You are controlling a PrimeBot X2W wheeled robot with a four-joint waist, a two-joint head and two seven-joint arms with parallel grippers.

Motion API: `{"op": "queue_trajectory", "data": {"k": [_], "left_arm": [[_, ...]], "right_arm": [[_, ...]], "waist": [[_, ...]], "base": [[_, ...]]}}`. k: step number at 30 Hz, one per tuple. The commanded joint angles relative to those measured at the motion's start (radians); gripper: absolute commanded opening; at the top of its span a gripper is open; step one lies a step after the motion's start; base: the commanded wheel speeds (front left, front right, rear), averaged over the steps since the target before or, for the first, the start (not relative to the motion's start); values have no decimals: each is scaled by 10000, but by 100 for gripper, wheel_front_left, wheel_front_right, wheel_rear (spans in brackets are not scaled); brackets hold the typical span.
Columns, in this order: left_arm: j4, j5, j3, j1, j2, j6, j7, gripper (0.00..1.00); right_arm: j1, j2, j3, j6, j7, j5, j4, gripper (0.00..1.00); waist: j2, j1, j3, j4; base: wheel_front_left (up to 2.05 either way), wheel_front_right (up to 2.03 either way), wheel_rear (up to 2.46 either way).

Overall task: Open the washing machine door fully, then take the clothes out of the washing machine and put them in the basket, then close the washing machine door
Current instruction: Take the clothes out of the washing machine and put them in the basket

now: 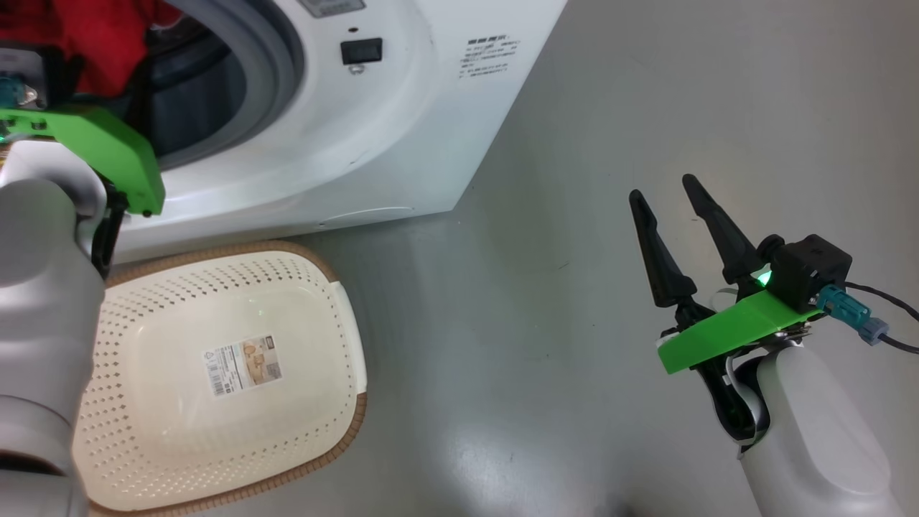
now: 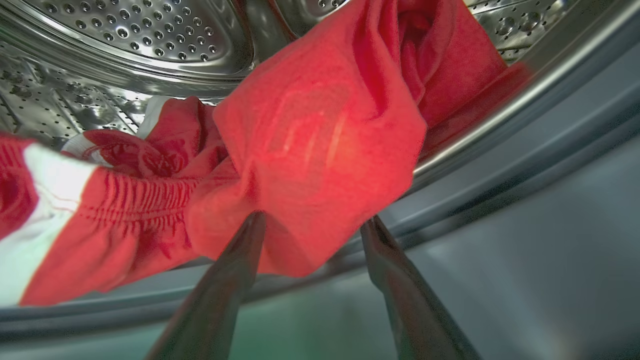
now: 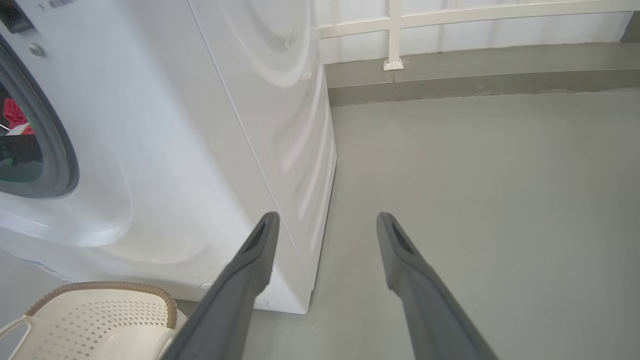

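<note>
The white washing machine [image 1: 402,108] stands with its mouth uncovered; the washing machine door is out of view. Red clothes [image 2: 320,135] with white trim hang over the steel drum's lip. My left gripper [image 2: 312,222] is open inside the mouth, and a fold of the red cloth lies between its fingertips. In the head view the clothes [image 1: 93,43] show above my left wrist's green bracket [image 1: 108,151]. The cream basket [image 1: 237,248] sits on the floor in front of the machine, holding nothing but its sticker. My right gripper [image 1: 663,187] hangs open over bare floor to the right.
The right wrist view shows the machine's side panel [image 3: 280,125], the basket's rim [image 3: 100,286] at lower left, and a white railing [image 3: 395,35] along a low kerb at the back. Grey floor [image 1: 574,359] spreads to the right of the machine.
</note>
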Motion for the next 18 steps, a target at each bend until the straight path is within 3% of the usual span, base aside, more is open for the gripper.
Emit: {"op": "queue_trajectory", "data": {"k": [1, 6, 7, 8, 9, 10, 18], "left_arm": [[-78, 18, 74, -311, 499, 22, -115, 100], [77, 18, 8, -437, 542, 127, -150, 100], [101, 14, -3, -444, 547, 148, -141, 77], [122, -1, -5, -446, 551, 173, -128, 41], [140, -19, -6, -444, 552, 186, -125, 15], [156, -34, -11, -437, 552, 188, -126, 0], [209, -372, 106, -143, 296, 117, -459, 0]], "right_arm": [[34, 58, 225, 16, -118, -131, -252, 100], [-7, 95, 243, 16, -118, -161, -263, 100], [-16, 100, 248, 16, -118, -166, -263, 100], [-22, 104, 252, 16, -118, -168, -265, 100], [-30, 107, 258, 16, -118, -170, -261, 100], [-34, 107, 266, 16, -118, -172, -257, 100], [57, 24, 217, 16, -118, -197, -203, 100]], "waist": [[-1, 0, 23, -28], [-1, 0, 53, -81], [-1, 0, 51, -86], [-1, 0, 52, -90], [-1, 0, 43, -91], [-1, 0, 35, -93], [-1, 0, -241, 101]], "base": [[0, 0, 0], [0, 0, 0], [0, 0, 0], [0, 0, 0], [0, 0, 0], [0, 0, 0], [0, 0, 0]]}}
